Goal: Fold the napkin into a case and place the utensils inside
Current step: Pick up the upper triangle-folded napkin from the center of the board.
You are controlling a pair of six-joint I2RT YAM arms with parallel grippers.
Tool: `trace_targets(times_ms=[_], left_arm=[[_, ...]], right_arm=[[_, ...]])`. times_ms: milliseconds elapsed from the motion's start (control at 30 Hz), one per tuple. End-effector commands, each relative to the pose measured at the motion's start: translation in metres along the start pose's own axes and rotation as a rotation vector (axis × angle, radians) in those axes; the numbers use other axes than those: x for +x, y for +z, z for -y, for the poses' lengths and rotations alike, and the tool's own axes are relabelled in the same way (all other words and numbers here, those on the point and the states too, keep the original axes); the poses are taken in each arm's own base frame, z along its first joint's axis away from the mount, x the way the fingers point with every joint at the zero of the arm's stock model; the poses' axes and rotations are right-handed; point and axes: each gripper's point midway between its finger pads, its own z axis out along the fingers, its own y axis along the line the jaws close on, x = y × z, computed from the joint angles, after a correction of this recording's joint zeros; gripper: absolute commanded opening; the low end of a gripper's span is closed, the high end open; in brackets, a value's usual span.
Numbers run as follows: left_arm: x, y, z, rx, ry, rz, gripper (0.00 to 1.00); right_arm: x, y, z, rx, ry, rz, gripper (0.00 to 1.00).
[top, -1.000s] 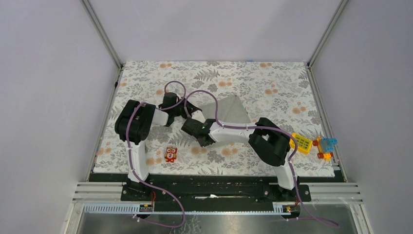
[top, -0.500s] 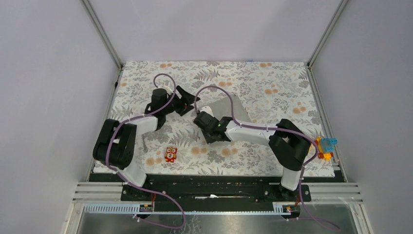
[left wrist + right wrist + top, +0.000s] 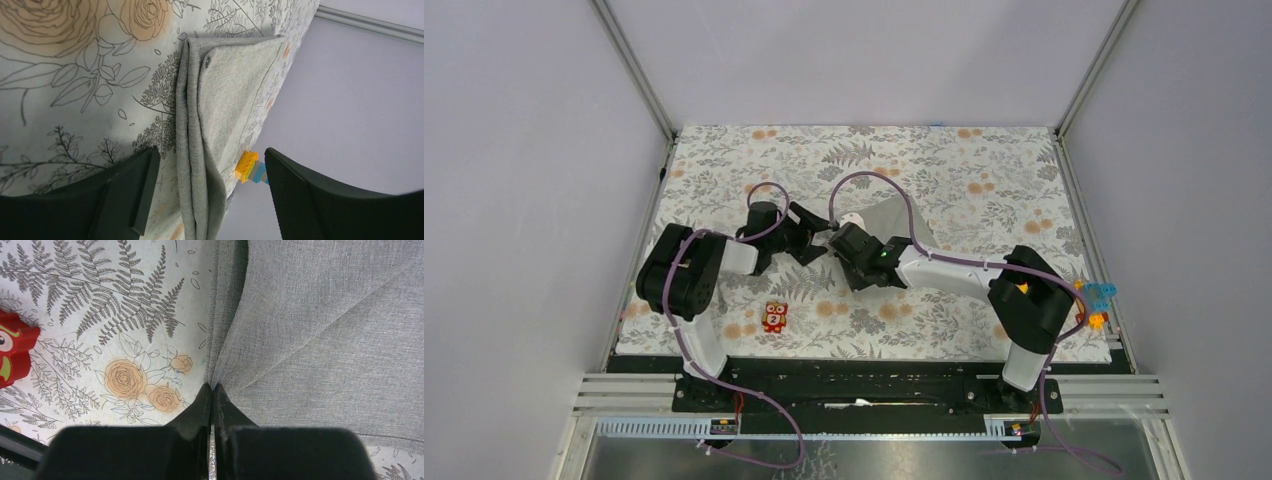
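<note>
The grey napkin (image 3: 904,222) lies folded in layers on the floral cover, partly under my right arm. My right gripper (image 3: 844,240) is shut on the napkin (image 3: 325,325), its tips (image 3: 213,388) pinching the folded left edge so that creases fan out from them. My left gripper (image 3: 817,246) is open beside it. In the left wrist view the layered edge of the napkin (image 3: 230,95) runs between the spread fingers (image 3: 131,190) without touching them; the left gripper (image 3: 212,187) holds nothing. The utensils are out of view.
A small red toy figure (image 3: 774,317) stands near the front left, also seen at the left edge of the right wrist view as the red toy (image 3: 11,352). A yellow and blue block toy (image 3: 1092,300) sits at the right table edge. The floral cover (image 3: 984,170) spans the table.
My left gripper has opened and let go of the napkin; its arm swung outward, then came back beside the fold. My right arm rose a little, still shut on the cloth.
</note>
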Motion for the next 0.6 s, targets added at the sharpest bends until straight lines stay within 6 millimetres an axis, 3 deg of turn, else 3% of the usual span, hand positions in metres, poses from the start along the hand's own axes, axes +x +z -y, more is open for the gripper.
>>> trace_targets(times_ms=[0, 267, 433, 567], left_arm=[[-0.005, 0.012, 0.002, 0.034, -0.055, 0.031, 0.79], [-0.01, 0.024, -0.019, 0.011, -0.119, 0.069, 0.65], [-0.018, 0.027, -0.013, 0.028, -0.054, 0.102, 0.47], [-0.025, 0.031, -0.012, 0.037, 0.042, 0.124, 0.27]], right_arm=[[-0.018, -0.015, -0.002, -0.038, 0.009, 0.062, 0.0], [-0.022, -0.019, 0.0, -0.043, 0.016, 0.077, 0.0], [-0.016, -0.016, 0.0, -0.051, 0.001, 0.06, 0.0], [0.0, -0.01, 0.001, -0.059, -0.05, 0.012, 0.0]])
